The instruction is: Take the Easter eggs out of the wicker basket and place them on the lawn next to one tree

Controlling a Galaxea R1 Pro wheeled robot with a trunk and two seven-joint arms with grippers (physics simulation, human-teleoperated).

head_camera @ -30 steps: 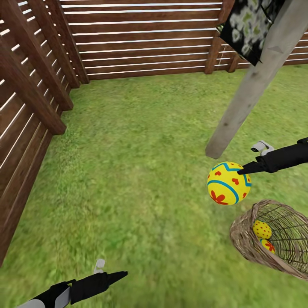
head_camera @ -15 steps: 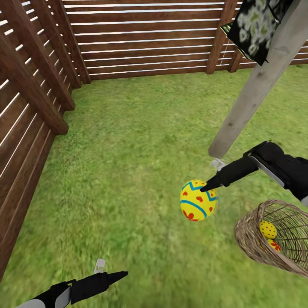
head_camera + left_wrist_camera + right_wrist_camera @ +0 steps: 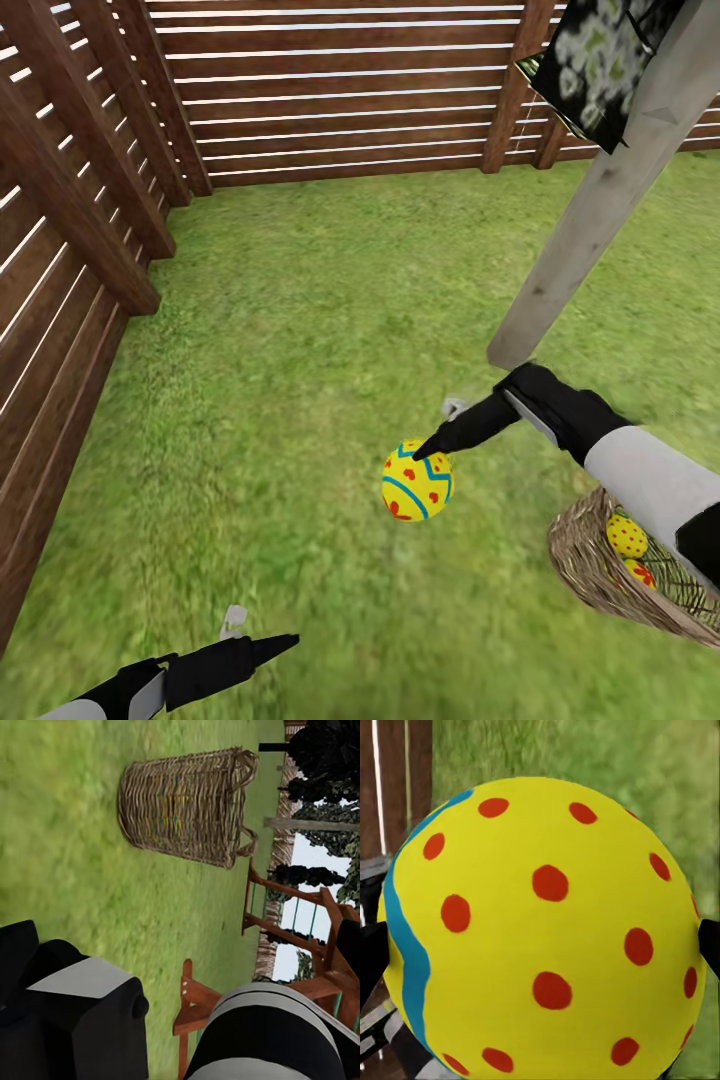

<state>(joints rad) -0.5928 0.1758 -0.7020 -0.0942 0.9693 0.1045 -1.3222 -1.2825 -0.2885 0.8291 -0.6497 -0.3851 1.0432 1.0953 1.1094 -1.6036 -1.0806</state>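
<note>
The right hand (image 3: 432, 462) is closed on an egg (image 3: 417, 481), held just right of the head view's centre, above the lawn (image 3: 300, 330) and near the foot of the tree (image 3: 590, 215), whose trunk runs to the upper right. The egg is being carried to the left, away from that trunk. Two more eggs (image 3: 627, 537) are seen inside the basket (image 3: 580, 560) at the lower right edge. The left hand (image 3: 258, 640) is parked at the lower left, holding nothing; whether it is open cannot be told. A slatted fence (image 3: 330, 90) closes the top and left.
</note>
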